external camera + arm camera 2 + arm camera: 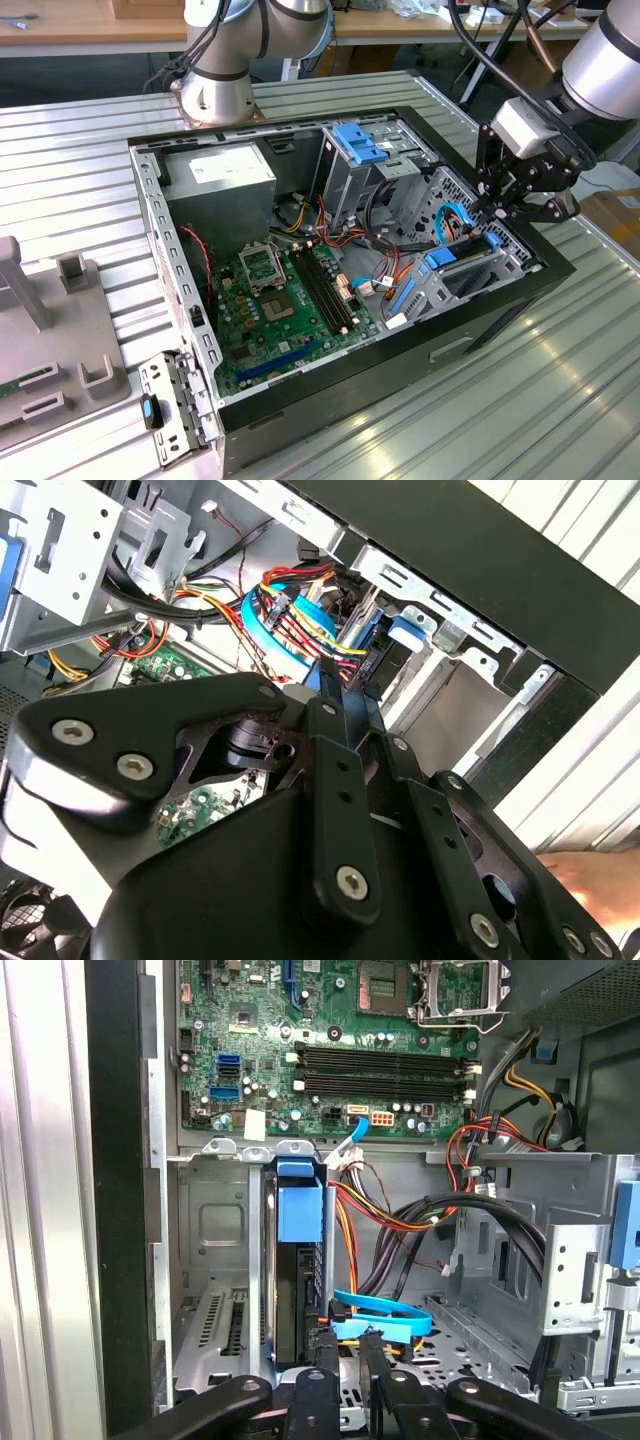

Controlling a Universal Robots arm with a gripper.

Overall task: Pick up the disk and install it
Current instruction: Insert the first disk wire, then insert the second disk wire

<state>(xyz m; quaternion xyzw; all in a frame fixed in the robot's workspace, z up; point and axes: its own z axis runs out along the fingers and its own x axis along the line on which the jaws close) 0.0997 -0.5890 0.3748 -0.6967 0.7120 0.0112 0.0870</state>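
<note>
The disk (pixel 296 1290) stands on edge in a narrow bay at the front corner of the open computer case, a blue rail capping its end. In the exterior view the disk (pixel 443 259) sits low in the grey bay near the case's right wall. My gripper (pixel 488 208) hangs just above that bay. In the first wrist view my gripper (pixel 350 1385) is over the disk's connector end, beside a blue data cable (pixel 385 1315). Its fingers (pixel 325 1395) stand close together with nothing held. The second wrist view shows my gripper (pixel 345 695) pointing at the disk (pixel 388 660).
A grey power supply (pixel 220 180) and a drive cage with a blue bracket (pixel 360 145) fill the case's far side. The green motherboard (pixel 290 300) lies in the middle, with loose cables (pixel 385 235) beside the bay. A hand (pixel 592 878) rests outside the black case wall (pixel 480 320).
</note>
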